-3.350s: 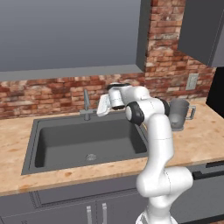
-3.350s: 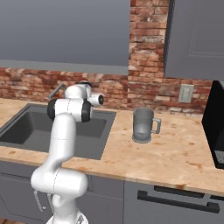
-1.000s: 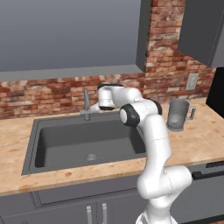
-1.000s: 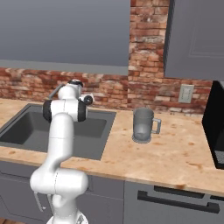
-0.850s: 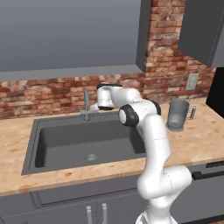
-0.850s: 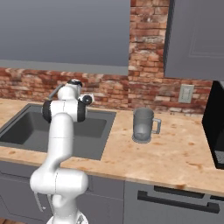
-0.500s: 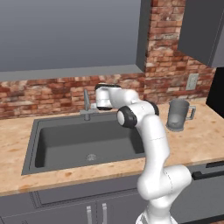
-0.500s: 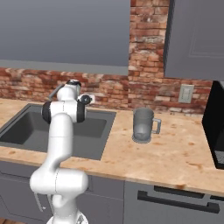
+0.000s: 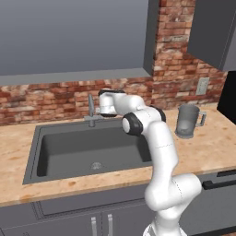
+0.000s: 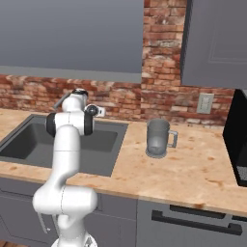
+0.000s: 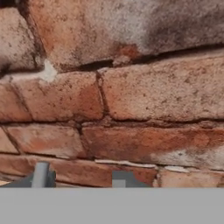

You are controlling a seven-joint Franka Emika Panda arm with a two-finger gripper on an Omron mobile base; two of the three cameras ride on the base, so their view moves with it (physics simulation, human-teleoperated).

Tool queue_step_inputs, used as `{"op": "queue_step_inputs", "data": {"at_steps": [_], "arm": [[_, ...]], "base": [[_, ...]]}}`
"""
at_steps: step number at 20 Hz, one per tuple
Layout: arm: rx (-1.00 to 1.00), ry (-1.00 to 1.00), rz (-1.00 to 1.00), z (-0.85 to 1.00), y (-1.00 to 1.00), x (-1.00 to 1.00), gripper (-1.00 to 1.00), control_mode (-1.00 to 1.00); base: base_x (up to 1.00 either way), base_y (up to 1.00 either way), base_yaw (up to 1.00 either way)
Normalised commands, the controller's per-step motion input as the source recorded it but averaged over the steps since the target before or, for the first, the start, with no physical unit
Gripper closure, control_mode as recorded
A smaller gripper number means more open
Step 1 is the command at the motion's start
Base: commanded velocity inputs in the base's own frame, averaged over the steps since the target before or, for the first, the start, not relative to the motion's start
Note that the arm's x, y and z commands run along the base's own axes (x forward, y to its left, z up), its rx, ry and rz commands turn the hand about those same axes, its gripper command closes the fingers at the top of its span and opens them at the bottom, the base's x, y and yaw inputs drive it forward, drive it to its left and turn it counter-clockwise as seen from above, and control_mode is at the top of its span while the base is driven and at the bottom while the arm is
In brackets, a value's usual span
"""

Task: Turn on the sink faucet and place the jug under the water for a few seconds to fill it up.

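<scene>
The sink faucet (image 9: 91,109) stands at the back rim of the dark sink (image 9: 92,150), its spout slim and grey. My hand (image 9: 107,102) hovers just right of it, against the brick wall. In the hand view my gripper (image 11: 81,179) faces the bricks at close range; its fingertips (image 11: 122,178) stand apart with nothing between them, so it is open. The translucent grey jug (image 9: 186,120) stands upright on the counter well to the right of the sink, also seen as the jug (image 10: 158,137), handle to the right. Water is out of view.
A speckled beige counter (image 10: 188,169) runs around the sink. A black appliance (image 10: 239,140) stands at the far right. A wall outlet (image 10: 205,104) sits on the brick behind the jug. Grey cabinets (image 9: 73,37) hang overhead.
My hand has edged slightly left, closer to the faucet and the wall. The jug has not moved.
</scene>
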Motion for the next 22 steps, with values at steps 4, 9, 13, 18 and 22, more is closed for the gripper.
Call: {"op": "queue_step_inputs", "data": {"at_steps": [4, 9, 13, 18, 22], "arm": [[0.11, 0.07, -0.14, -0.30, -0.88, 0.16, 1.00, -1.00], [0.11, 0.07, -0.13, -0.29, -0.91, 0.15, 1.00, -1.00], [0.11, 0.07, -0.12, -0.29, -0.98, 0.22, 1.00, -1.00], [0.11, 0.05, -0.11, -0.33, -1.00, 0.22, 1.00, -1.00], [0.11, 0.05, -0.09, -0.36, -1.00, 0.21, 1.00, -1.00]], "base": [[0.00, 0.00, 0.00], [0.00, 0.00, 0.00], [0.00, 0.00, 0.00], [0.00, 0.00, 0.00], [0.00, 0.00, 0.00]]}}
